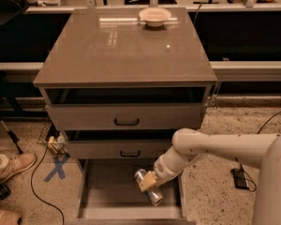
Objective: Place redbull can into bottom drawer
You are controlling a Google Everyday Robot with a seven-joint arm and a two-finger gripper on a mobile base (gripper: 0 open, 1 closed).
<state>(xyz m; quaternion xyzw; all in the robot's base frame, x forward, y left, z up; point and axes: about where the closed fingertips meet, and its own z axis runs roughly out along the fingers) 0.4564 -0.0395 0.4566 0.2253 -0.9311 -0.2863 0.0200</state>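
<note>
The redbull can (pixel 148 189) is a slim shiny silvery can, tilted, held over the right part of the bottom drawer (pixel 107 191). That drawer is pulled out at the foot of the grey cabinet and shows a plain flat grey floor. My gripper (pixel 150 182) is shut on the can, its tan finger pad across the can's middle. My white arm (pixel 210 149) reaches in from the right, down into the open drawer. The can sits low, close to the drawer floor; I cannot tell whether it touches.
A cream bowl (pixel 154 17) stands at the back of the cabinet top (pixel 122 50). Two upper drawers with black handles (pixel 126 122) are slightly ajar. A person's shoe (pixel 14 165) and a blue floor X (pixel 56 167) are at the left. Cables lie on the floor at the right.
</note>
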